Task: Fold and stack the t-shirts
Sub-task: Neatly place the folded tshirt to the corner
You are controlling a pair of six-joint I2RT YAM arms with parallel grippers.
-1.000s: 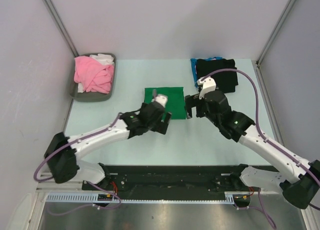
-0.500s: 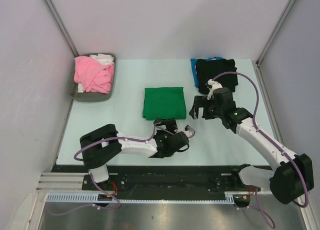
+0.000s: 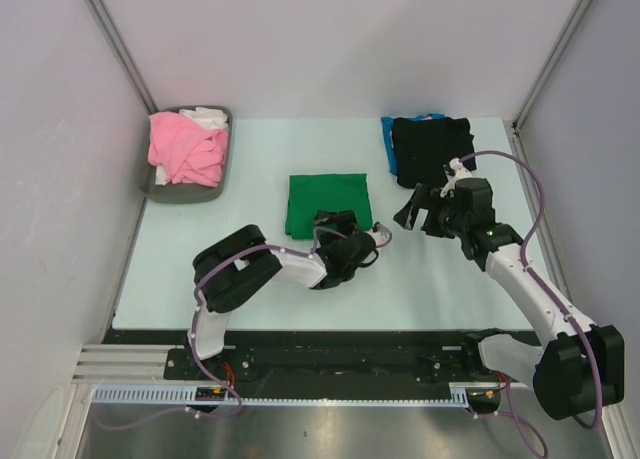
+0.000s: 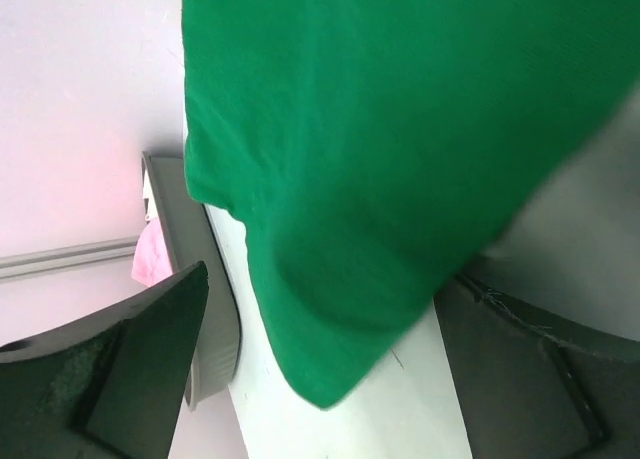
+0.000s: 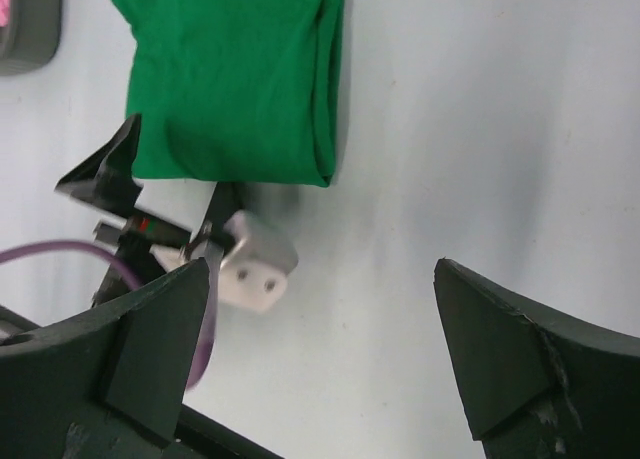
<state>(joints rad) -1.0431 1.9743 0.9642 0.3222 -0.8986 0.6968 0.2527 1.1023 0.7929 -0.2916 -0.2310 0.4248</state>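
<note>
left end effector (image 3: 338, 222) spread at green t-shirt (image 3: 328, 201), right end effector (image 5: 320, 279) spread, black t-shirt (image 3: 432, 151) only overhead

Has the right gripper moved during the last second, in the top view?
Yes. The right gripper drew rightward, away from the green t-shirt, nearer the black t-shirt.

Green t-shirt (image 4: 400, 129) runs off the left wrist view's top and right edges. Blue t-shirt (image 3: 386, 144) lies mostly hidden under the black t-shirt (image 3: 430, 149). The white t-shirt (image 3: 207, 116) lies largely under the pink t-shirt (image 3: 180, 149).
</note>
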